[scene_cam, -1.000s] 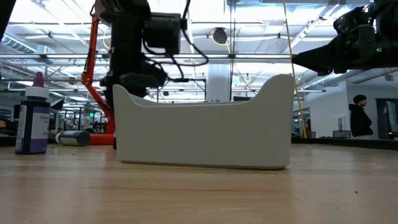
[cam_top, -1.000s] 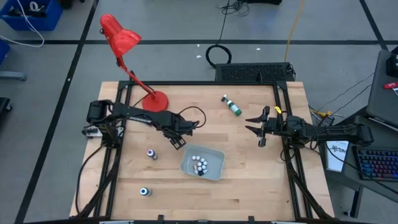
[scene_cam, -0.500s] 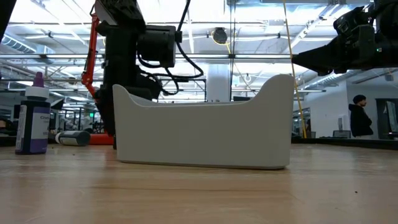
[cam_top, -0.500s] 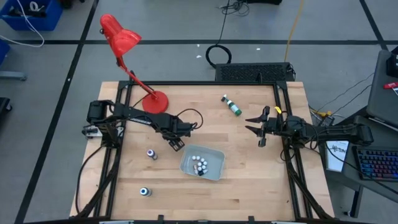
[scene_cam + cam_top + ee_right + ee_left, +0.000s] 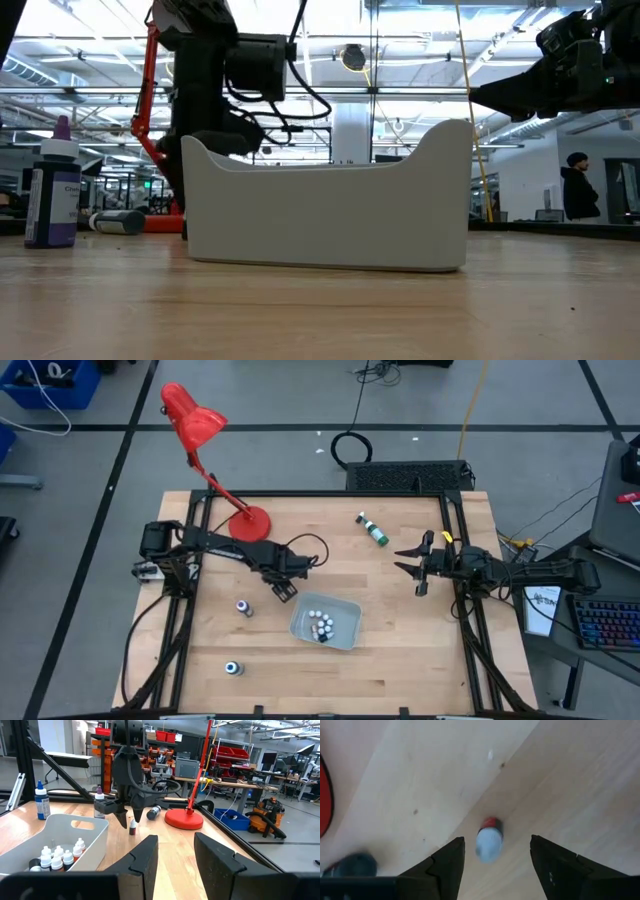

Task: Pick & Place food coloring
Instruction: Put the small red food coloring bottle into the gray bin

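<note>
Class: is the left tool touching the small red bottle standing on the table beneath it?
Apart. The right wrist view shows the left tool open above the red bottle, with a gap between fingertips and cap.

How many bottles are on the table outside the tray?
5: purple bottle and blue bottle left of the tray, green bottle lying beyond it, red bottle under the left end effector, dark bottle lying by the lamp. More may be hidden.

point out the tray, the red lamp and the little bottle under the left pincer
tray (image 5: 347, 622): high view, bare floor inside its right half.
red lamp (image 5: 190, 415): high view, on its shade.
little bottle (image 5: 489, 842): left wrist view, on its pale cap, between the left pincer's open fingers.
</note>
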### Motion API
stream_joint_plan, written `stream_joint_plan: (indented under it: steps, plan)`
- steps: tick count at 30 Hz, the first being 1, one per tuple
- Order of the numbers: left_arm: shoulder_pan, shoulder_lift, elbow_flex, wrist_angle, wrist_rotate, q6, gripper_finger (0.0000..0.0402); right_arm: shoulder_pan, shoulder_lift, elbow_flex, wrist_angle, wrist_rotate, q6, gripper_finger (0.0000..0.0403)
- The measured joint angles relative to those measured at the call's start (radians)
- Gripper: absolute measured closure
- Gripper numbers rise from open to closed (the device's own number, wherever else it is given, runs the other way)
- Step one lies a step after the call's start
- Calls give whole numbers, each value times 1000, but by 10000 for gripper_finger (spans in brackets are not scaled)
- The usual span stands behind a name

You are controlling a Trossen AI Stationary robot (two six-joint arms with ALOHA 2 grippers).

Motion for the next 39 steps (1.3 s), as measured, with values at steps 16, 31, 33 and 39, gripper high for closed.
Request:
stream_joint_plan:
  steps: [16,31,33,39]
  plan:
    - [0,0,5,12,-6,14,174,0,0,0,0,0,0,287]
    - [0,0,5,12,9,20,183,0,0,0,0,0,0,287]
    - [0,0,5,12,9,20,199,0,0,0,0,0,0,287]
    - [12,0,5,12,10,19,267,0,0,0,0,0,0,287]
